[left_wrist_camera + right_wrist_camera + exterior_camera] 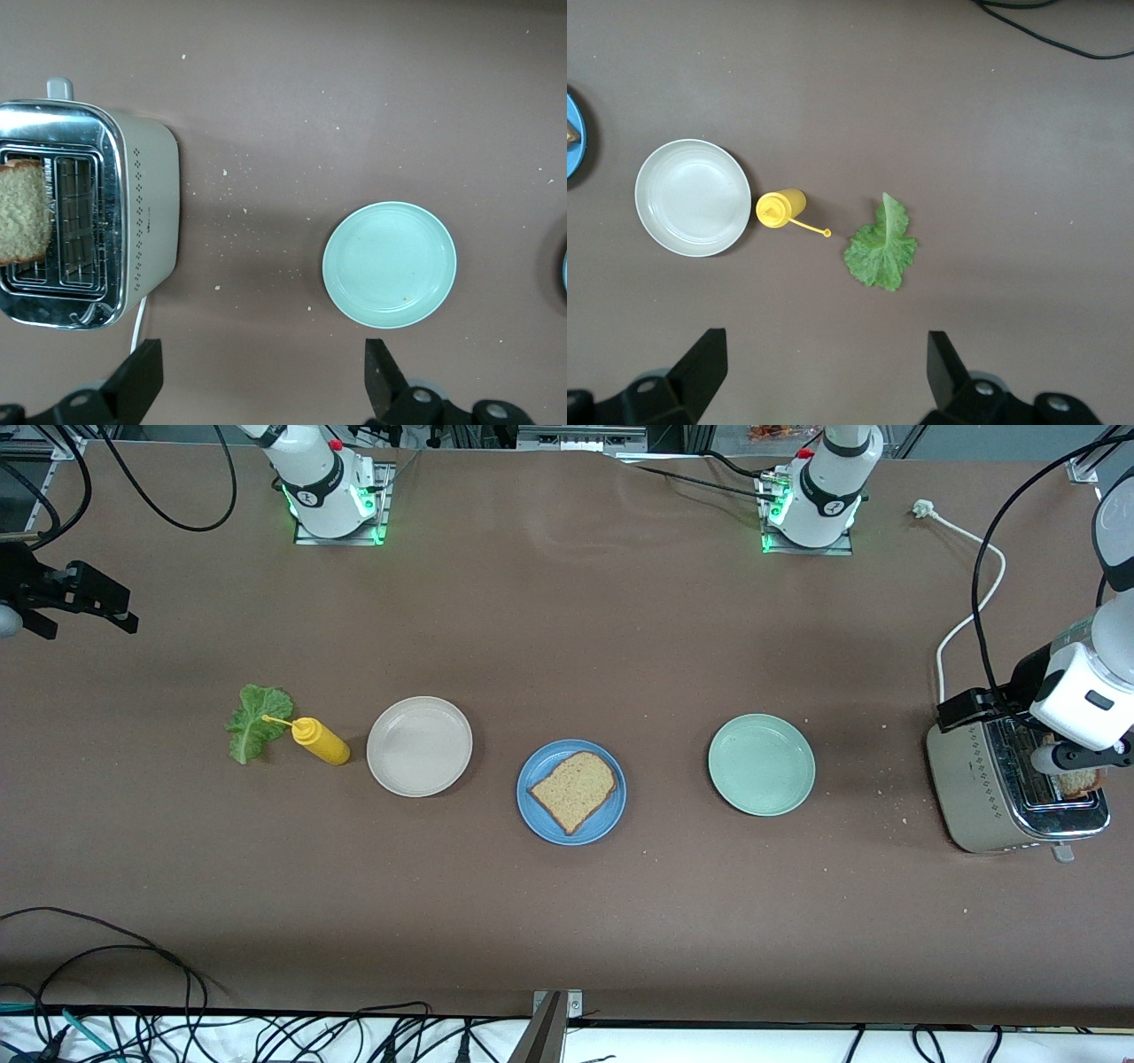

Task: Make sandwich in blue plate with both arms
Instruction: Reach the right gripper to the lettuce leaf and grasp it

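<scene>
On the blue plate (pixel 571 792) lies one bread slice (pixel 574 789); lettuce (pixel 256 722) and toaster slice (pixel 22 212) remain, left gripper (pixel 257 376) and right gripper (pixel 824 367) both spread, empty.

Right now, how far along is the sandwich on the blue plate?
Done: one bread slice lies on the blue plate. In hand: nothing is gripped; the left pincer hangs open near the toaster, where the second slice sits in a slot. The right pincer hangs open near the lettuce leaf. Left: lettuce onto the bread, then the toaster slice on top.
</scene>
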Tool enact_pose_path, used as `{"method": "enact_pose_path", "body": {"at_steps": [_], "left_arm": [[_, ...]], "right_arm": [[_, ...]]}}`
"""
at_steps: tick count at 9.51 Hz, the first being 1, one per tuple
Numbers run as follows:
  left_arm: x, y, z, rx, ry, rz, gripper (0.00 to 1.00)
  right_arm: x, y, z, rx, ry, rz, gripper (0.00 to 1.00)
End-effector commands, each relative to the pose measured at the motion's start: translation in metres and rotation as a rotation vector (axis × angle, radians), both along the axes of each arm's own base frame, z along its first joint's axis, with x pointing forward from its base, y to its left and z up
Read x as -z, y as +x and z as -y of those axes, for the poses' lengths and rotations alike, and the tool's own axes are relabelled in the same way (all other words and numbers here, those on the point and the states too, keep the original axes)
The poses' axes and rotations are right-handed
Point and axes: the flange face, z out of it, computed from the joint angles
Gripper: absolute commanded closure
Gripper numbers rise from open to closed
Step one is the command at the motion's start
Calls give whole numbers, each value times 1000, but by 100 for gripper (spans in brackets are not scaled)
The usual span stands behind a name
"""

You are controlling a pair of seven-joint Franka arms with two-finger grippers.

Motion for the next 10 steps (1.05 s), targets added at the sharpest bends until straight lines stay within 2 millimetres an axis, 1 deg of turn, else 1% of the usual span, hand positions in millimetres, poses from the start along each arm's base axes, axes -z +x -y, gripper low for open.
{"method": "enact_pose_path", "body": {"at_steps": [1,2,4,5,8,10], "left_arm": [[4,0,-17,34,-44,6,0],[5,0,-22,25,-46,11,0],[15,0,-23,26,-46,4,0],[16,0,-26,25,-46,1,0],[14,0,-28,44,-49,3,0],[7,1,-29,48,-48,19,0]], "right_arm": [[-5,1,-1,4,-2,3,0],[-4,1,-1,6,-2,2,0],[-4,1,-1,7,-2,0,0],[-5,1,-1,7,-2,2,0],[-5,1,-1,7,-1,2,0],[-4,1,-1,0,2,-3,0]]}}
